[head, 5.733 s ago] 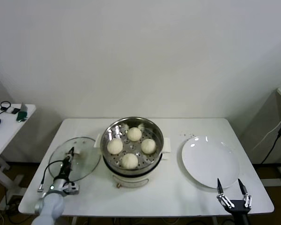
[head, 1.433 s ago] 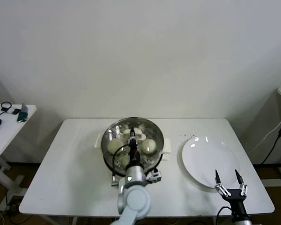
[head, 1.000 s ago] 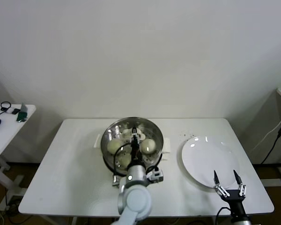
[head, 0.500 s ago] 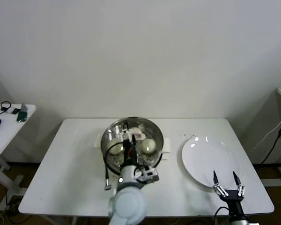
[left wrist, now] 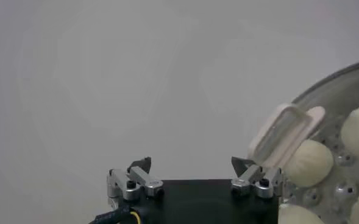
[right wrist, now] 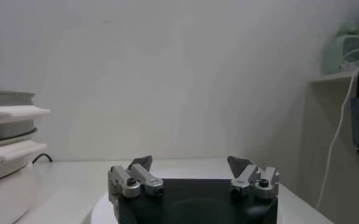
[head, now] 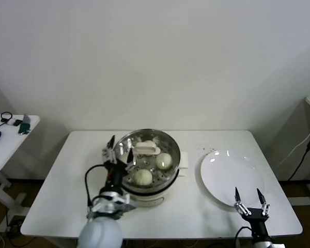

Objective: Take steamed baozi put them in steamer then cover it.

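Note:
The steamer stands mid-table with the clear glass cover lying on it, its cream handle on top. Steamed baozi show through the glass. My left gripper hovers open and empty just left of the steamer's rim. In the left wrist view the left gripper stands beside the cover's handle, apart from it, with a baozi under the glass. My right gripper waits open at the table's front right. In the right wrist view the right gripper holds nothing.
A flat white plate lies right of the steamer, its near edge under my right gripper. A side table with small items stands far left. A shelf with a dangling cable is at the far right.
My left gripper has let go of the cover's handle, opened, and drawn away to the left of the steamer. The cover is now on the steamer. The right arm has barely moved.

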Tool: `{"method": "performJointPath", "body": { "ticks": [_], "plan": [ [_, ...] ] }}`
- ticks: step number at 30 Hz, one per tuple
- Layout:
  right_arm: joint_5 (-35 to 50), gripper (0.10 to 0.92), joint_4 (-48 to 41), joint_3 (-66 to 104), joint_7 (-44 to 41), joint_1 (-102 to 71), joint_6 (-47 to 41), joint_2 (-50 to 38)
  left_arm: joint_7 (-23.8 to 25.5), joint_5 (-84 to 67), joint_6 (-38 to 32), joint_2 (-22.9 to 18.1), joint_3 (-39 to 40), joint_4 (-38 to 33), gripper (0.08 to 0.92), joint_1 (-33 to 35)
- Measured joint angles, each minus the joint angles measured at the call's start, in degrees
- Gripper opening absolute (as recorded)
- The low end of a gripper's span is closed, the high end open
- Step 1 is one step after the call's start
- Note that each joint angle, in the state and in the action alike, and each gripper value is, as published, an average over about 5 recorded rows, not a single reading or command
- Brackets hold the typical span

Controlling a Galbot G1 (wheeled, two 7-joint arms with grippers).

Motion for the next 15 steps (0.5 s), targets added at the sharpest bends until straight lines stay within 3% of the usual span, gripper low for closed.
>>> {"method": "performJointPath", "body": {
  "ticks": [9, 15],
  "plan": [
    [-0.5, 0.823, 1.5, 0.4, 0.6, -0.2, -1.2, -0.3, -2.2, -32.9, -11.9, 3.3, -17.9, 1.7, 0.823, 6.7],
    [-0.7, 0.823, 1.8, 0.0, 0.8, -0.1, -2.0, -0.7, -1.2, -50.6, -19.6, 4.5, -24.6, 6.4, 0.823, 10.6]
  ]
}}
